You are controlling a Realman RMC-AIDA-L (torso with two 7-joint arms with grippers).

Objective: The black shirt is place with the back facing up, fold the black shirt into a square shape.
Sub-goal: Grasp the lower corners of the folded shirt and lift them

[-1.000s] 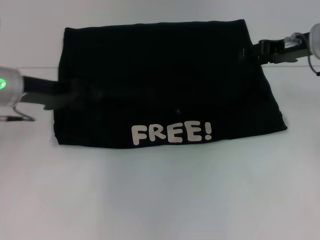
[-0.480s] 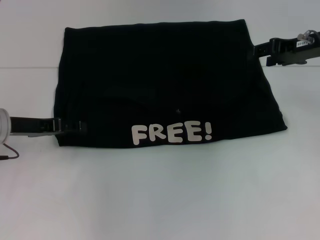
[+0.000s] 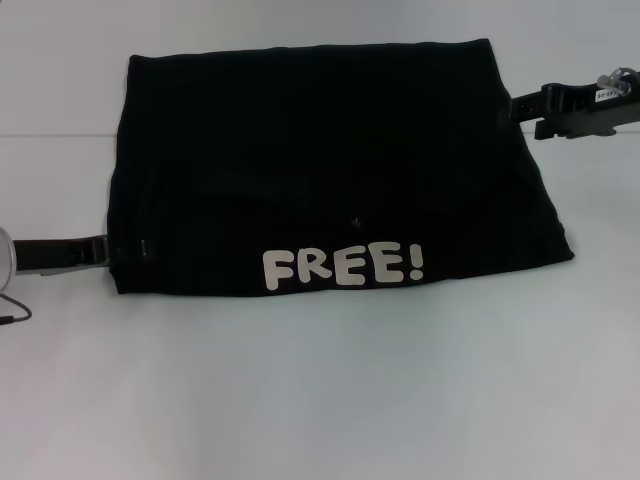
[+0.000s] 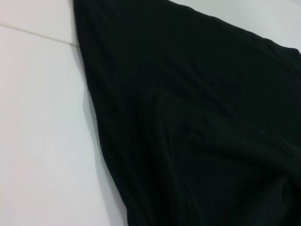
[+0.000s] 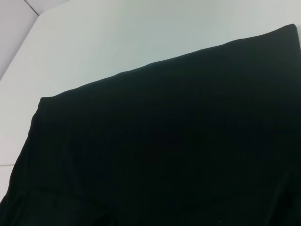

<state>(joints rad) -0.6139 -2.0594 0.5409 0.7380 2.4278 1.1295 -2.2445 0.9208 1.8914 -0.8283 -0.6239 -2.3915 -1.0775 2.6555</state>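
Observation:
The black shirt (image 3: 320, 160) lies folded into a wide rectangle on the white table (image 3: 320, 400). Cream "FREE!" lettering (image 3: 342, 266) faces up along its near edge. My left gripper (image 3: 125, 250) is low at the shirt's near-left corner, dark against the dark cloth. My right gripper (image 3: 518, 102) is at the shirt's right edge near the far-right corner, just beside the cloth. The left wrist view shows the shirt (image 4: 197, 117) with soft creases and its edge on the table. The right wrist view shows the shirt's (image 5: 164, 150) smooth folded surface and a straight edge.
White tabletop (image 3: 320, 400) stretches in front of the shirt and on both sides. A faint seam (image 3: 60, 135) in the table runs across at the far left. A thin cable (image 3: 15, 310) loops by my left arm.
My left gripper has moved from the middle of the shirt's left edge toward the near-left corner. My right gripper has barely moved, still at the shirt's right edge. The shirt has not shifted.

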